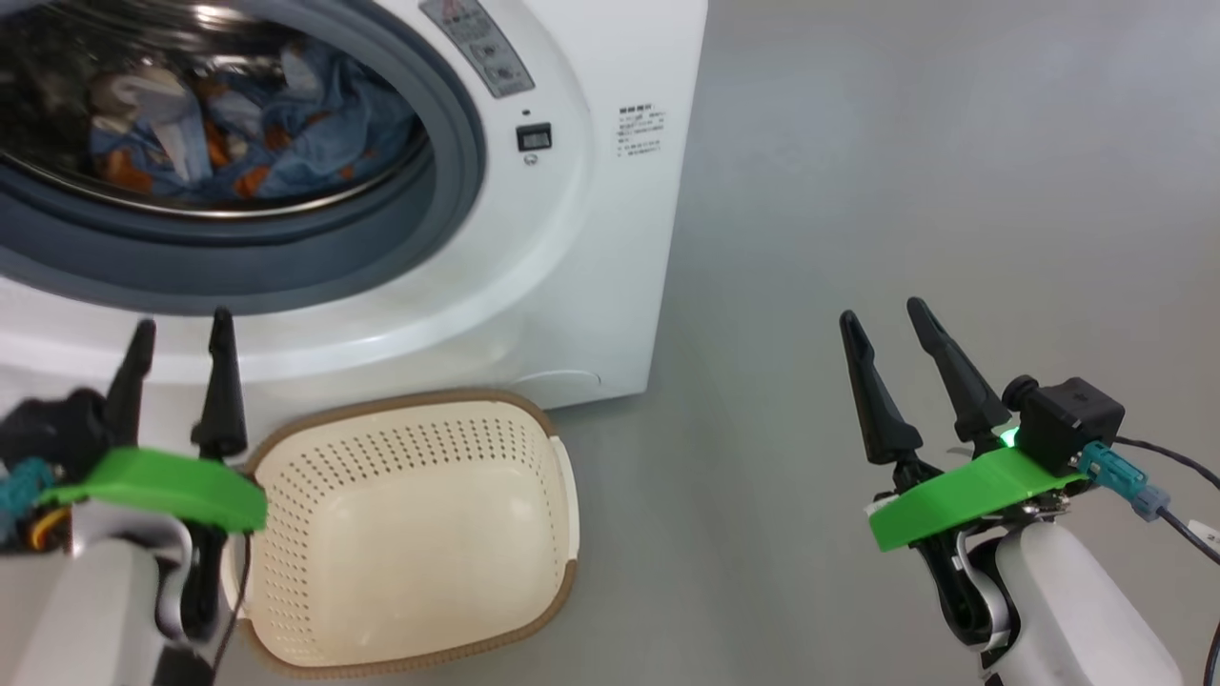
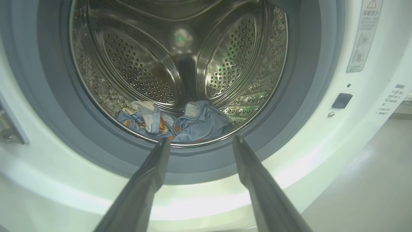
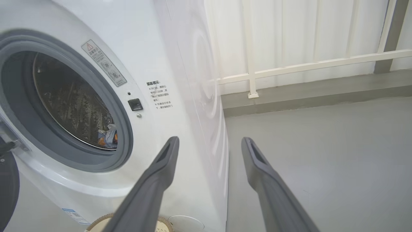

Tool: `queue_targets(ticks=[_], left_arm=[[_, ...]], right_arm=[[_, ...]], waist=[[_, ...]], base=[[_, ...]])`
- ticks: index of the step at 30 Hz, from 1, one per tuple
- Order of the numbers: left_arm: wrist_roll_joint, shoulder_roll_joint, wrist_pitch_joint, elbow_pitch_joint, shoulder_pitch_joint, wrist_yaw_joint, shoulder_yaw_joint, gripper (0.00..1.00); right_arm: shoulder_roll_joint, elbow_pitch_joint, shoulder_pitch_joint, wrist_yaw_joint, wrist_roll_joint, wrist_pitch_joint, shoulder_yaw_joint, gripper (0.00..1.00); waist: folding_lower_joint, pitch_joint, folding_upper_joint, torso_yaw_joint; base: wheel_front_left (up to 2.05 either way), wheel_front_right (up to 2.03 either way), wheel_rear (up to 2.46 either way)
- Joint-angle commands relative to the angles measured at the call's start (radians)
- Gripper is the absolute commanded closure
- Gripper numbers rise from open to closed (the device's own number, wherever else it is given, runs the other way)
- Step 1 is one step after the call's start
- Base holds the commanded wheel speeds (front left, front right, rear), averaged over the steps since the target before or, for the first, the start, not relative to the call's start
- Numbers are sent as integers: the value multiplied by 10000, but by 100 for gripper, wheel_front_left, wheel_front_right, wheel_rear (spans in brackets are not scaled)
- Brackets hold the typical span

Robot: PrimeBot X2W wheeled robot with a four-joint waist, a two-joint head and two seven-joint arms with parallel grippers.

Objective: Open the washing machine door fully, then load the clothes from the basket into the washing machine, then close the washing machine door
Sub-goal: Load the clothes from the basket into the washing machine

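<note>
Open front: the washing machine (image 1: 610, 238) shows its drum (image 2: 141, 71) bare to us. The clothes (image 2: 180, 124) lie heaped low at the drum's front, close behind the grey rubber ring (image 2: 48, 106).

The basket (image 1: 410, 457) sits on the floor (image 1: 905, 143) just before the machine, with nothing in it.

Left claw (image 1: 183, 324): fingers spread wide, holding nothing, hovering by the basket's left rim.

Right claw (image 1: 882, 312): likewise wide and bare, well off to the right over the floor.

A dark curved edge low at the left of the right wrist view is, we judge, the washing machine door (image 3: 8, 190), swung out.

Loading looks done; closing remains.

Risks as we see them:
- Fabric so near the lip could get pinched under the ring.
- The basket may lie in the door's sweep and be knocked, or block it.
- A weak push could leave the door unlatched.
</note>
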Motion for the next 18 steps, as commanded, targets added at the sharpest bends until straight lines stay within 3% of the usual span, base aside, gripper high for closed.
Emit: queue_targets(ticks=[1,18], left_arm=[[167,232,-64,-516,365,78,490,0],[757,-370,-64,-2614,3250,265,1424,0]], right_arm=[[-116,-198,134,73,120,-80,188,0],[-508,-184,722,73,394,-80,106,0]], waist=[[0,-496,0,263],[0,-1547,0,609]], base=[[0,0,0],[0,0,0]])
